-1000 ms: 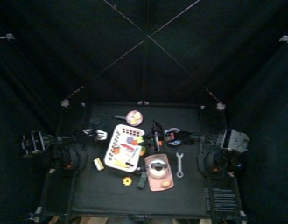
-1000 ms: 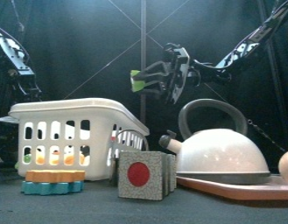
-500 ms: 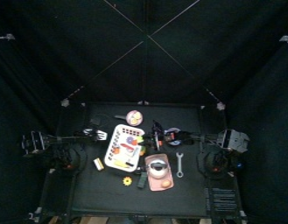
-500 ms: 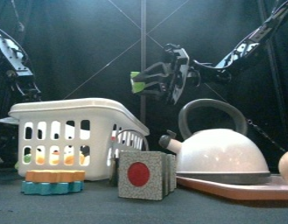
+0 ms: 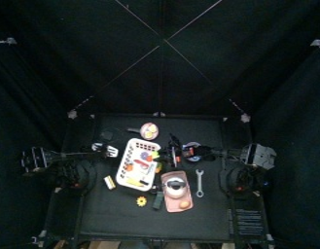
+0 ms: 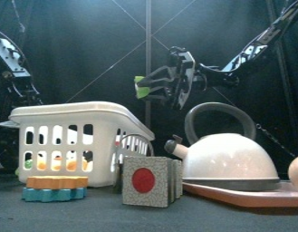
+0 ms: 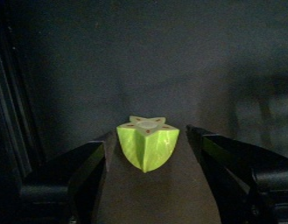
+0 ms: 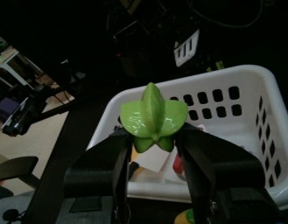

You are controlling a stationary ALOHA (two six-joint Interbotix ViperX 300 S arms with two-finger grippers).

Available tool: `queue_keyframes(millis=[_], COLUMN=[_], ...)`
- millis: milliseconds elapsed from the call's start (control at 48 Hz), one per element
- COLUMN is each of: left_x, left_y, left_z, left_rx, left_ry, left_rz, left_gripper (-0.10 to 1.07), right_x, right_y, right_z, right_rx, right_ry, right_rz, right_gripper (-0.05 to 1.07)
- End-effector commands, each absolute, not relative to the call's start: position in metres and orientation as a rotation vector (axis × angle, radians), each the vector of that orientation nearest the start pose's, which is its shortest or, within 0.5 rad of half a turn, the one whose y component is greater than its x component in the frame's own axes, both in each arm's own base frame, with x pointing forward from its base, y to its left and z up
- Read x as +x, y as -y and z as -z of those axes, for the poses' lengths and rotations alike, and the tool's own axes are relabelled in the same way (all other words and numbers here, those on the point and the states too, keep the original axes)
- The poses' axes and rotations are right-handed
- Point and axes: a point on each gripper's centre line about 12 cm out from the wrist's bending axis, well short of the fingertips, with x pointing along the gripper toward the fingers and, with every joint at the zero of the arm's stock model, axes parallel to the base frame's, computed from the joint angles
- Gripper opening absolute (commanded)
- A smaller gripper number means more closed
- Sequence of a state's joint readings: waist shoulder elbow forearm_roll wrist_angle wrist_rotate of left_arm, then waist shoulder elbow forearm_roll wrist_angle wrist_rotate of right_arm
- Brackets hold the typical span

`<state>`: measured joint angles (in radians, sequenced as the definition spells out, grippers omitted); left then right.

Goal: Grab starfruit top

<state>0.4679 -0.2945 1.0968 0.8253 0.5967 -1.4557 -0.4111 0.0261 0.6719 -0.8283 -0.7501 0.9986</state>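
My right gripper (image 6: 152, 82) hangs in the air above the white basket (image 6: 72, 136) and is shut on a green starfruit (image 6: 141, 84). The right wrist view shows that starfruit (image 8: 153, 118) clamped between the jaws, with the basket (image 8: 234, 101) below it. In the left wrist view a second green starfruit (image 7: 147, 144) sits between the left jaws against a dark background, its star-shaped top facing the camera. The left arm (image 6: 11, 62) reaches low at the far left, and its gripper (image 5: 108, 148) is left of the basket.
A white kettle (image 6: 230, 154) stands on a brown board (image 6: 248, 193) at the front right. A grey cube with a red disc (image 6: 145, 179) and an orange gear piece (image 6: 57, 184) lie in front of the basket. A wrench (image 5: 201, 179) lies on the table to the right.
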Motion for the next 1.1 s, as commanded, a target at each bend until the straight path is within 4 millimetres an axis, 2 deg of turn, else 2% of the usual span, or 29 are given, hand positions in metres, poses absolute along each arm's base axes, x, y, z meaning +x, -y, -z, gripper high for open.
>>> queue_keyframes(millis=[0,438,1083], left_x=[0.171,0.158,0.160], left_y=[-0.141,-0.147,-0.147], left_z=[-0.118,-0.112,-0.107], left_rx=[-0.628,-0.656,-0.703], left_ry=[-0.921,-0.936,-0.919], left_rz=[-1.197,-1.234,-1.214], left_gripper=[0.98,0.98,0.98], right_x=[0.393,0.394,0.394], right_y=[0.106,0.106,0.106], right_z=[-0.233,-0.232,-0.232], right_rx=[0.370,0.370,0.371], right_ry=[-0.103,-0.107,-0.106], right_rz=[-0.102,-0.100,-0.099], right_gripper=[0.64,0.64,0.64])
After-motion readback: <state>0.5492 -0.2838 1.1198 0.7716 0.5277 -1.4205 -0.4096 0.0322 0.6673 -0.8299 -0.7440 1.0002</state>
